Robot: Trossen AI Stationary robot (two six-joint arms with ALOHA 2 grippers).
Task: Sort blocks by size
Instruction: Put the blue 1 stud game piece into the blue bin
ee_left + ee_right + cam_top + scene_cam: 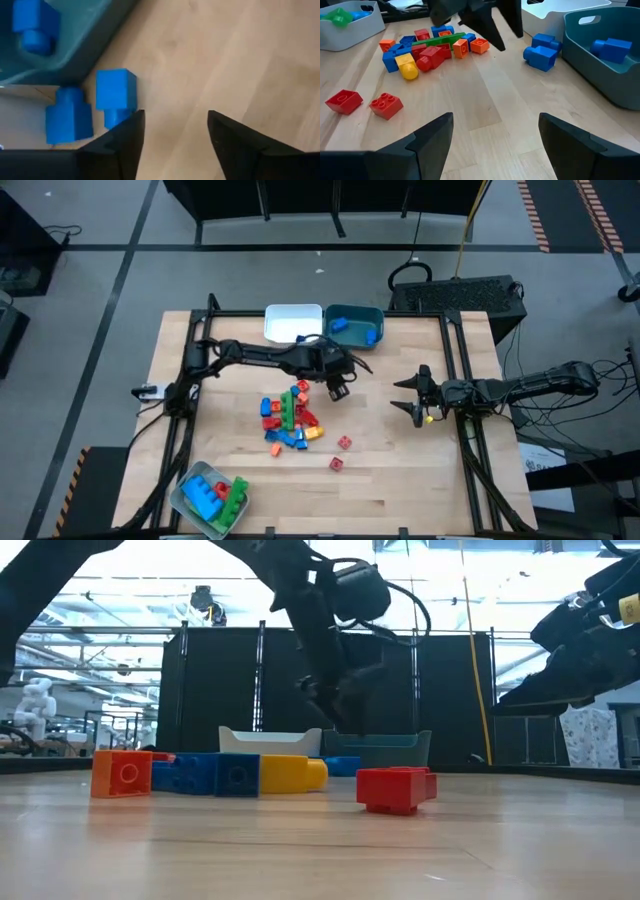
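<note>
Left gripper [338, 388], fingers parted and holding nothing, is hanging over bare wood between the block pile [288, 418] and the teal bin [354, 324]. Two blue blocks [541, 50] are lying on the table just short of that bin, nearest this gripper. Right gripper [414, 397], wide and empty, is waiting well apart.

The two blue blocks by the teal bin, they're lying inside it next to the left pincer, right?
Not inside. The two blue blocks lie on the table just outside the teal bin, as the right wrist view shows. The left pincer is beside them, as you said.
</note>
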